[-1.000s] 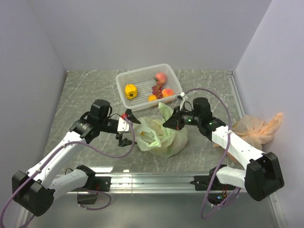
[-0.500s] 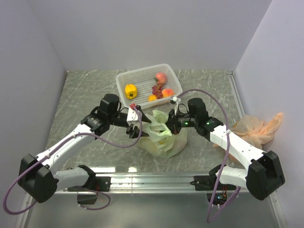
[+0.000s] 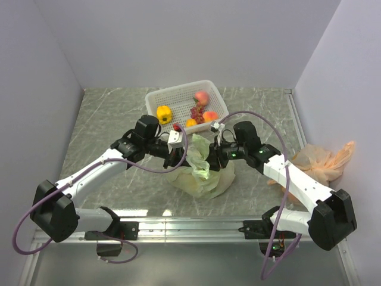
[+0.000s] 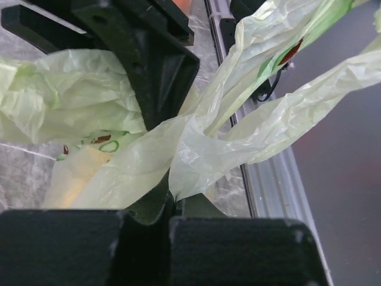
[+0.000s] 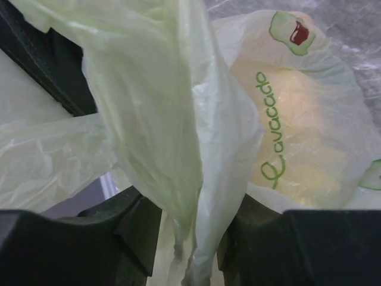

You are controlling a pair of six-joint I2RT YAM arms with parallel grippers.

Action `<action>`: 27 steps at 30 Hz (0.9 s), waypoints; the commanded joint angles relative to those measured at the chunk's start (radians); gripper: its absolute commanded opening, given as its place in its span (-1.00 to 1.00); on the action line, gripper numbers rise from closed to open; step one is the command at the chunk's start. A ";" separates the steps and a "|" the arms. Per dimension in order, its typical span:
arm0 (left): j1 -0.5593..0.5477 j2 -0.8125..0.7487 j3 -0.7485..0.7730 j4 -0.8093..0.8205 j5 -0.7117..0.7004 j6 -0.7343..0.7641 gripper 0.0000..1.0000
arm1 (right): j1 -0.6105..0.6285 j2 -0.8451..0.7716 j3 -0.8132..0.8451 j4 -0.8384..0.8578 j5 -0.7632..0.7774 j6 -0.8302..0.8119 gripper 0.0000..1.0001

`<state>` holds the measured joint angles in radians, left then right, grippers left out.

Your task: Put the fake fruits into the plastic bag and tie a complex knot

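The green bag (image 3: pixel 205 176) sits on the table (image 3: pixel 107 119) near the front, between the two arms, and bulges with something yellow inside, so at least part of the filling looks done. Its handles are drawn up and crossed. The left claw (image 4: pixel 169 202) is pressed together on a strip of handle film. The right claw (image 5: pixel 189 238) stands parted, with another strip hanging loose between its fingers. No tight knot shows yet; I judge the tying is under way and the cinching is left.

The bag is thin, crinkly, translucent pale green film with green lettering, and it creases into soft ribbons wherever it is pulled. Off to the right lies an orange bag (image 3: pixel 324 159), also thin and crumpled, bunched at its top.

Farther back, a white basket (image 3: pixel 156 98) with lattice walls holds fruits (image 3: pixel 201 97): a glossy yellow one, two peach-coloured ones, a small orange one and dark grapes. These are not bagged, so the filling may be incomplete.
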<state>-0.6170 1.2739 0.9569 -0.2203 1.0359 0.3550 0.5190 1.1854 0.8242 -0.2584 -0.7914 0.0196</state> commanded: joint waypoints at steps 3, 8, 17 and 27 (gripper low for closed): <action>-0.003 -0.008 0.005 0.055 0.032 -0.088 -0.99 | -0.014 -0.069 0.038 -0.054 0.082 -0.049 0.13; -0.003 -0.002 0.011 0.045 0.036 -0.082 -0.99 | -0.048 -0.147 0.043 -0.125 0.119 -0.046 0.54; -0.004 0.010 0.028 0.030 0.039 -0.085 -0.99 | -0.152 -0.216 -0.005 -0.186 0.123 -0.035 0.92; -0.006 0.047 0.065 0.015 0.016 -0.116 -0.99 | -0.214 -0.354 -0.177 0.050 0.031 0.114 0.06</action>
<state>-0.6170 1.3090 0.9691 -0.2070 1.0439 0.2642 0.3073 0.8783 0.6880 -0.3584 -0.7017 0.0658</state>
